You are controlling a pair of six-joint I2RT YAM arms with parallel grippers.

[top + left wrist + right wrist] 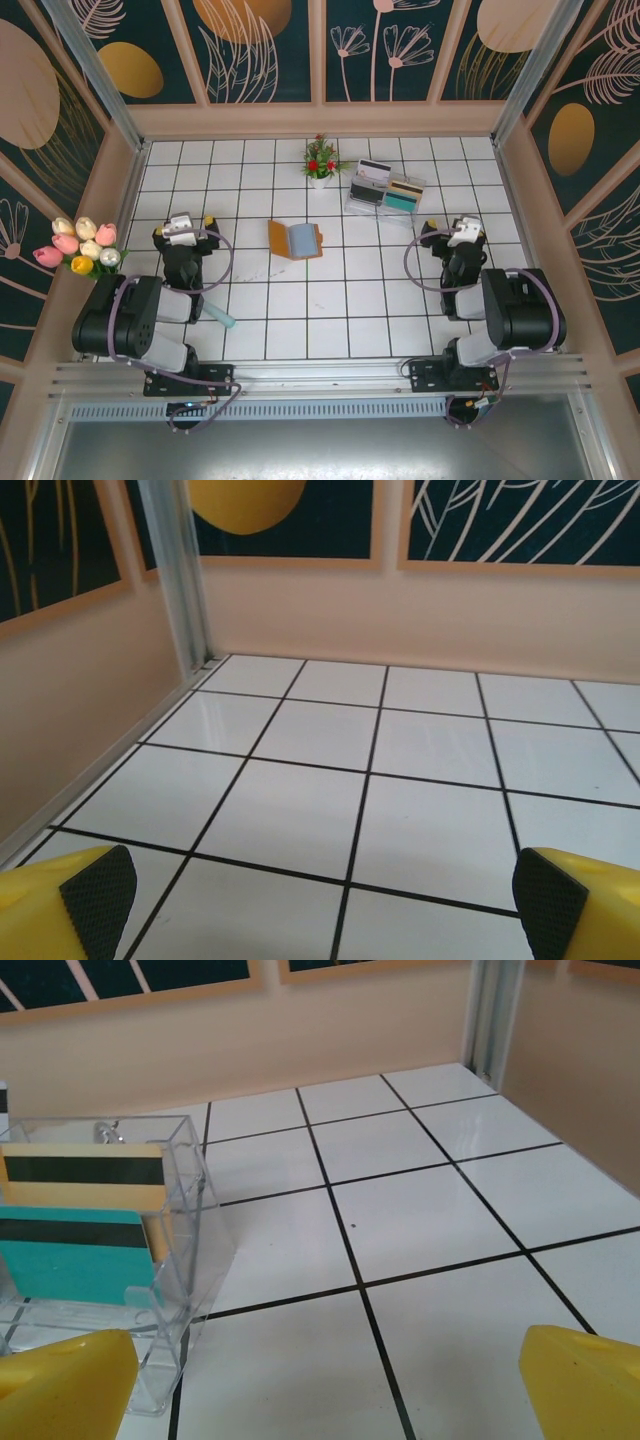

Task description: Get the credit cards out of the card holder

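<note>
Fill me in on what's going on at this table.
Nothing is being handled yet. The left tool and right tool both sit open and empty, close to the arms' bases. An orange wallet lies opened flat on the tiled table between them, untouched. Farther back on the right, a clear tray holds a few cards, beside a small potted plant.

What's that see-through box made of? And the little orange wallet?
The see-through box looks like hard clear plastic, shiny: you can see right through its walls, and the edges glint. The orange wallet looks like leather or fake leather, dull and folded open like a book; it's too far away to be sure.
</note>
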